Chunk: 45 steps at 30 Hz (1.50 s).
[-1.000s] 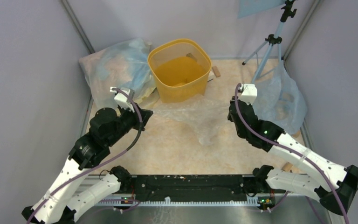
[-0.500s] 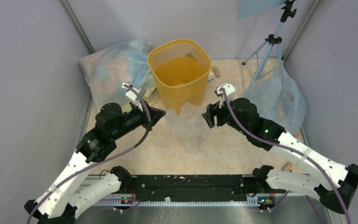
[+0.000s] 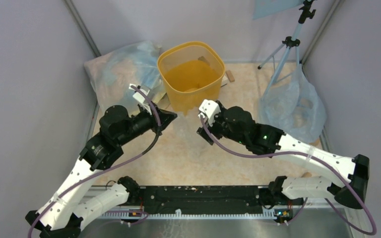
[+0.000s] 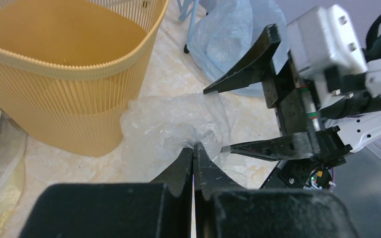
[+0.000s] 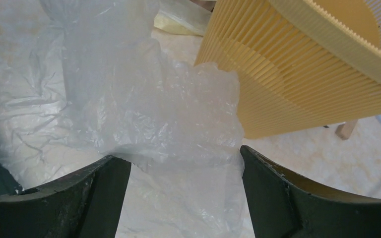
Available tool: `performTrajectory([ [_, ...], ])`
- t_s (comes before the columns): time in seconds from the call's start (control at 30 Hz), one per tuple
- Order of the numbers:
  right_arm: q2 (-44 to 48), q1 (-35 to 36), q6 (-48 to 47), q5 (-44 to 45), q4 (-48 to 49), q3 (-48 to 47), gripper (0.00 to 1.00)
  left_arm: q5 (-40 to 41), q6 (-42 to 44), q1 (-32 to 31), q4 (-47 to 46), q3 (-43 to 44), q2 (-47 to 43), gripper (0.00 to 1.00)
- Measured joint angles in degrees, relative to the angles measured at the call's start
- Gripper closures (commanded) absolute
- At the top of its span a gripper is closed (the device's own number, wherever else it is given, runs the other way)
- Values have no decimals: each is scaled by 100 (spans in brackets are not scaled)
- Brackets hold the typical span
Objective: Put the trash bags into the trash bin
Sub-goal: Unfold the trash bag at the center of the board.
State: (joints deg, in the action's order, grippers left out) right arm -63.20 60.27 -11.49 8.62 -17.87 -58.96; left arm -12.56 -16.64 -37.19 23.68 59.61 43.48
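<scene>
Left fingers (image 4: pixel 179 172) tight on trash bag (image 4: pixel 171 124)

a light-blue tripod (image 3: pixel 286 49) stands at the back right of the marbled beige bench (image 3: pixel 188 161). a bluish translucent sack (image 3: pixel 297 106) slumps against the tripod's legs; a fuller sack (image 3: pixel 119 72) lies well to the tripod's left, a small wooden block (image 3: pixel 230 76) between them.

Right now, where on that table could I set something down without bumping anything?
Widest bare patch: tabletop between bag and near rail. A smaller one: between bin and right sack. Crowded: before the bin, where the left gripper pinches the bag and the open right gripper straddles it; the left sack lies right beside the bin.
</scene>
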Motion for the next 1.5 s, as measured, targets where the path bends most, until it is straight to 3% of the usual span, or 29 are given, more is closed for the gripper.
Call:
performTrajectory([
  [0.07, -212, 0, -155, 105, -20, -162, 39, -2, 37, 0, 0, 122, 31, 100],
  [0.17, -402, 0, -321, 190, -59, -389, 78, 2, 105, 0, 9, 262, 94, 100],
  [0.23, -409, 0, -393, 232, -50, -468, 100, 20, 168, 0, 37, 337, 131, 100],
  [0.43, -269, 7, -129, 723, 153, -527, 100, 393, 323, 0, 273, 577, 166, 96],
  [0.57, -7, -9, 295, 1325, 33, -678, 100, 1102, 352, -2, 590, 758, 166, 94],
  [0.73, 157, -203, 1222, 2173, -511, -1408, 100, 2026, 358, 0, 1047, 769, 162, 83],
  [0.77, 173, -264, 1384, 2302, -601, -1532, 100, 2179, 356, 0, 1130, 763, 162, 76],
  [0.8, 197, -332, 1552, 2430, -684, -1633, 100, 2310, 354, 0, 1182, 741, 166, 63],
  [0.87, 273, -400, 1832, 2618, -826, -1716, 100, 2496, 361, 0, 1305, 682, 164, 31],
  [0.97, 321, -422, 2096, 2741, -1010, -1727, 100, 2544, 352, 0, 1401, 546, 157, 4],
  [1.13, 140, -420, 2409, 2756, -1333, -1834, 100, 1639, 162, 0, 979, -111, -173, 1],
  [1.3, -46, -422, 2610, 2752, -1462, -1947, 100, 306, -404, 0, -240, -1248, -634, 1],
  [1.5, -149, -420, 2754, 2660, -1473, -2072, 100, -251, -857, -2, -984, -1801, -229, 1],
])
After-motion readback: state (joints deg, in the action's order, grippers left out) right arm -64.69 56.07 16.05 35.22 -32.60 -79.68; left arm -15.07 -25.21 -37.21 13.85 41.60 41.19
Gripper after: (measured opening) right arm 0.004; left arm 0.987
